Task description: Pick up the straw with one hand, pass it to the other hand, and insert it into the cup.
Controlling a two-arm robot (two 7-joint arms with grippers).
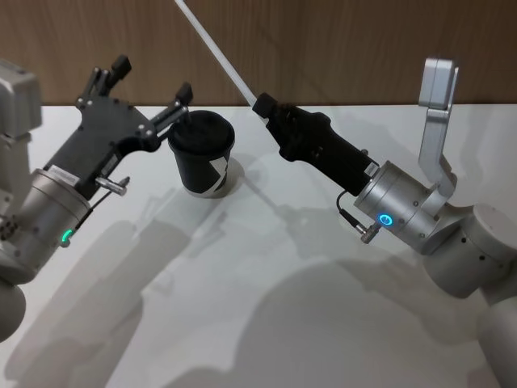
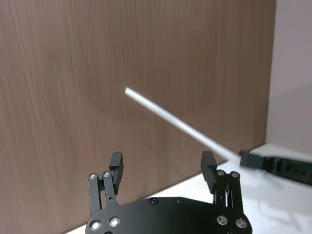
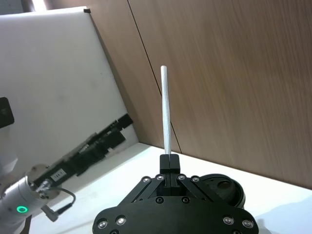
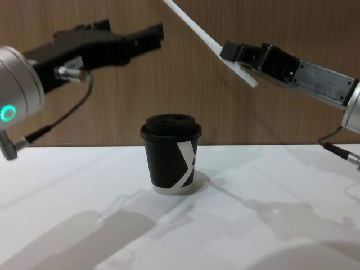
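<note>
Big flat white desk (image 1: 242, 307) w/ a brown wood-panel wall (image 1: 347, 40) behind it. Two silver arms come in over it: left arm (image 1: 48, 210) w/ the green ring light, right arm (image 1: 404, 210) w/ the boxy grey metal bracket. The left gripper (image 1: 153, 79), black, two-finger, hangs in the air just left of the cup and, going by the chest cam, well above its lid, not touching. Its fingers are spread wide w/ nothing between them, which looks to me like it's posed to receive. The right gripper (image 1: 262, 103), also black, is up in the air right of the cup, aimed in toward the left one, and pinched tight on the straw. Below and between them, toward the back of the desk, stands the small black paper cup (image 1: 202, 158) w/ black plastic lid and white angular mark. It's upright, lid on, nothing in it yet. Smallest item is the long thin white straw (image 1: 218, 50), held near its lower end w/ a short stub poking out below. The long part slants up and across toward the left side. That prob. leaves free length for the other side to take. From the left wrist cam the straw (image 2: 180, 127) runs ahead of the spread fingers (image 2: 116, 163), not yet between them. So pickup is done and the handover is pending, I'd say, w/ insertion after that. The left gripper needs to close on the free length w/o knocking the cup.
</note>
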